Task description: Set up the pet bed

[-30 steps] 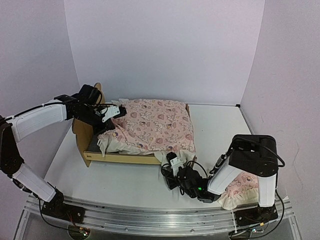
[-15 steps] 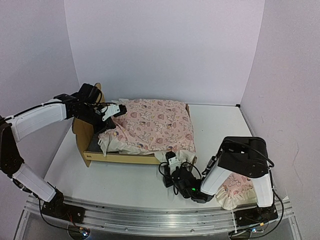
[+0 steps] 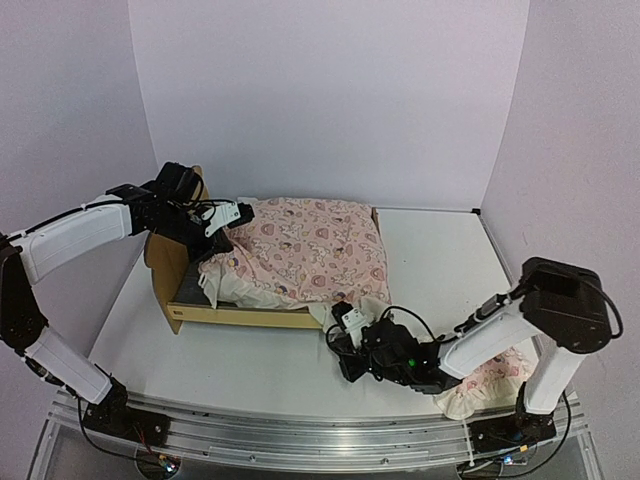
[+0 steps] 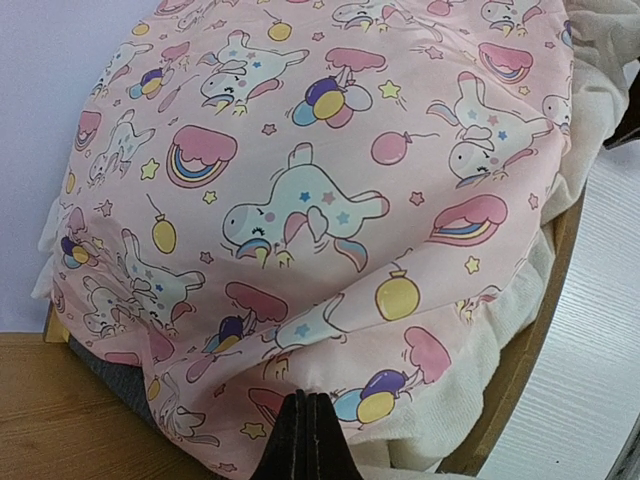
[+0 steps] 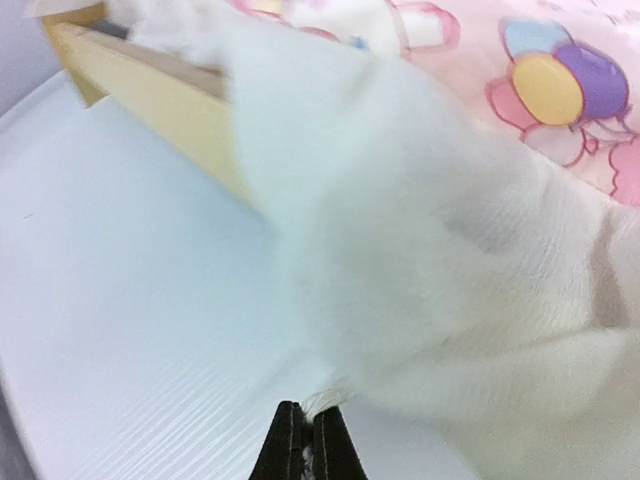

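Observation:
The pet bed point(image 3: 240, 317) is a light plywood frame with an eared headboard point(image 3: 163, 262) at the left of the table. A pink unicorn-print mattress cushion point(image 3: 315, 248) lies askew on it, with its cream ruffle spilling over the near rail. My left gripper point(image 3: 224, 232) is shut on a pinch of the cushion's pink fabric point(image 4: 300, 180) at the headboard end, the fingertips point(image 4: 307, 402) pressed together. My right gripper point(image 3: 342, 322) is shut on the cream ruffle point(image 5: 420, 280) at the cushion's near right corner, just above the table. The grey base point(image 3: 190, 292) shows only at the head end.
A small pink ruffled pillow point(image 3: 487, 385) lies at the near right, partly under my right arm. The bed's wooden side rail point(image 5: 150, 90) runs close to my right gripper point(image 5: 307, 412). White table surface point(image 3: 230, 365) stretches in front of the bed, with walls on three sides.
My right gripper has closed on the cushion's ruffle, and its arm has stretched out lower with the elbow swung right. My left gripper has shifted slightly, still holding the cushion.

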You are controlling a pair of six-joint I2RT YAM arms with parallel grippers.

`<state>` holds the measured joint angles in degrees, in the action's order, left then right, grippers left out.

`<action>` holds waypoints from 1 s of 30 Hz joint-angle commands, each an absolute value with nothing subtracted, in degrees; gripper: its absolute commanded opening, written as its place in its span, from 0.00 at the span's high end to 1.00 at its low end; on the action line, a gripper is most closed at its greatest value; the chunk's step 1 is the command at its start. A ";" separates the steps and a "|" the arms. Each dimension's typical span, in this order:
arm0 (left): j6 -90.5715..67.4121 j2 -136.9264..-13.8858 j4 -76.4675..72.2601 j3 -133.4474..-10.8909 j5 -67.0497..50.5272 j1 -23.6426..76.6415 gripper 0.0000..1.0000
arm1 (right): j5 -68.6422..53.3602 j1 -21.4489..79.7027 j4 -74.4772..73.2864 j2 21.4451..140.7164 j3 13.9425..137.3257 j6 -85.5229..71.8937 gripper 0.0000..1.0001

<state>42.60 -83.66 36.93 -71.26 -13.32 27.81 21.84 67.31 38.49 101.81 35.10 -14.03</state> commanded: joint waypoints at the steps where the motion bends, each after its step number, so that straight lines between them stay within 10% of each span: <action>1: 41.41 -83.03 34.96 -73.93 -12.49 27.71 1.00 | 5.85 67.51 19.49 92.74 35.36 -15.12 1.00; 8: 43.19 -82.38 35.27 -70.50 -11.14 27.69 0.99 | -8.13 66.26 0.86 83.41 39.59 -17.74 1.00; 13: 47.64 -81.80 42.44 -71.67 -20.78 27.83 0.45 | -11.38 64.42 -1.73 83.53 44.25 -22.50 1.00; 16: 49.10 -79.81 42.95 -71.88 -25.68 28.22 0.29 | -11.81 62.91 -2.35 84.68 46.08 -26.35 1.00; 30: 36.33 -77.84 -1.62 -45.55 -27.38 58.33 0.34 | -16.83 59.90 -2.42 87.20 44.98 -37.64 1.00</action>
<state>41.46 -73.98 21.11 -53.36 -29.89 52.78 -13.38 59.88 -1.80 86.55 44.58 -35.92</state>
